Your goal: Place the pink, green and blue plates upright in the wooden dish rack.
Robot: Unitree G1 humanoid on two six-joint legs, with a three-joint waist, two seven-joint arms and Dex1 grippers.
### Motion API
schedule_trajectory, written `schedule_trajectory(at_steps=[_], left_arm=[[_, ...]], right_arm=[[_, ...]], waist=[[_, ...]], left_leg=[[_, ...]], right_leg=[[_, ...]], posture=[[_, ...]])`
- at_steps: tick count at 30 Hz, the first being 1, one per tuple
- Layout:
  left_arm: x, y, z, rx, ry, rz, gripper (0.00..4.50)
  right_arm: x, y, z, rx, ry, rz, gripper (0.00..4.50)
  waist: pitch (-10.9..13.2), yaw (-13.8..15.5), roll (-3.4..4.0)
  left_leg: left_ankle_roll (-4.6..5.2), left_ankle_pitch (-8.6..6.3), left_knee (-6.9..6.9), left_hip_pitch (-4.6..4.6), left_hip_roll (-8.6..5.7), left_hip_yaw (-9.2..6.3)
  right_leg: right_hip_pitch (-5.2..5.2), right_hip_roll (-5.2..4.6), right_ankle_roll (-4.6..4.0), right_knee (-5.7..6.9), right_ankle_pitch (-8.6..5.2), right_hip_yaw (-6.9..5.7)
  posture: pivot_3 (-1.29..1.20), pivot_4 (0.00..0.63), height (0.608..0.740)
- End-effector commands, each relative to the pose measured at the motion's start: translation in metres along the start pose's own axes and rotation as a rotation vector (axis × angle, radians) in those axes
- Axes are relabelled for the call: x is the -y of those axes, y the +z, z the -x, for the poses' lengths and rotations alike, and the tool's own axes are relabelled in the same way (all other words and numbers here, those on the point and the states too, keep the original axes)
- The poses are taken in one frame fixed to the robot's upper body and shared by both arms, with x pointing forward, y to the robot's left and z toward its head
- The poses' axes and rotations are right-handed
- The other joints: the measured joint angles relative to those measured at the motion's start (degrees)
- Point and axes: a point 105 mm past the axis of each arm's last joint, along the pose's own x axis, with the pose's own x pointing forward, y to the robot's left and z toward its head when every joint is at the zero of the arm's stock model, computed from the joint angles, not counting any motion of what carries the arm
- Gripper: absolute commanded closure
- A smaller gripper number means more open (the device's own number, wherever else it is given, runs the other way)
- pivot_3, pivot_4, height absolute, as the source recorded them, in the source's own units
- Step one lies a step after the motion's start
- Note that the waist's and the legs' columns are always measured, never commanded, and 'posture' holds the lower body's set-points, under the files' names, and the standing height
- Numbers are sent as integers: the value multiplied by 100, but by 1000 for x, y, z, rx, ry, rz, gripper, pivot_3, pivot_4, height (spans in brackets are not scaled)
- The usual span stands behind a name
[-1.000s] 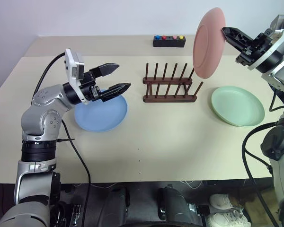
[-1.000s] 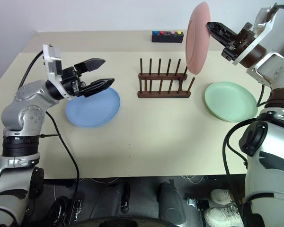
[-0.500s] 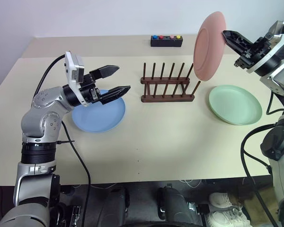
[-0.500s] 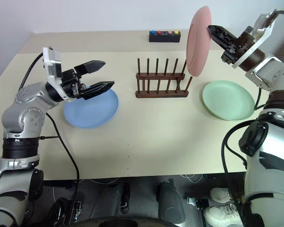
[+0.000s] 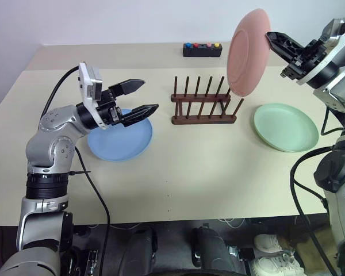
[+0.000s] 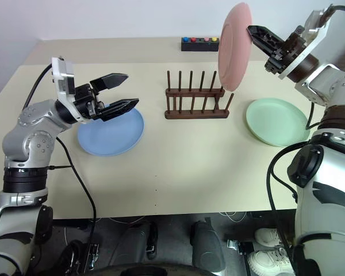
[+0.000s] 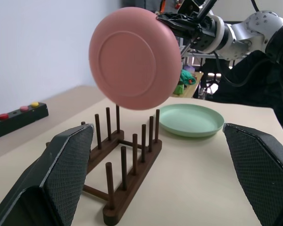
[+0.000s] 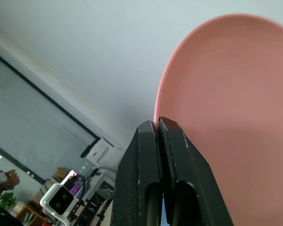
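Right claw [image 5: 274,40] pinches the rim of the pink plate [image 5: 247,53], held on edge in the air above the right end of the empty wooden dish rack [image 5: 205,109] near the table's [image 5: 190,167] far-middle. Green plate [image 5: 286,127] lies flat right of the rack, blue plate [image 5: 121,137] flat left, under the wide-open, empty left claw [image 5: 137,98]. No plate is racked yet. Broad bare table surrounds the rack.
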Motion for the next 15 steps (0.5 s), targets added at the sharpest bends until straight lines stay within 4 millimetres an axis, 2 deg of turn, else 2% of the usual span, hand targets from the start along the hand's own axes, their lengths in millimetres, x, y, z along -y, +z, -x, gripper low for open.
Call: schedule_trajectory(at_steps=[1, 6, 15], left_arm=[[3, 12, 0, 31, -7, -52, 0], [3, 12, -1, 30, -8, -54, 0], [4, 12, 0, 31, -8, -55, 0]], right_arm=[[-20, 15, -2, 40, 68, 48, 4478], [-19, 13, -3, 33, 62, 49, 4478], [-2, 8, 6, 53, 22, 8, 4478]], waist=[[0, 0, 0], [0, 1, 0], [0, 1, 0]], left_leg=[[0, 0, 0, 0, 0, 0], [0, 0, 0, 0, 0, 1], [0, 0, 0, 0, 0, 1]], right_leg=[[0, 0, 0, 0, 0, 0], [0, 0, 0, 0, 0, 1], [0, 0, 1, -1, 0, 1]], posture=[[0, 150, 740], [0, 150, 740], [0, 150, 740]])
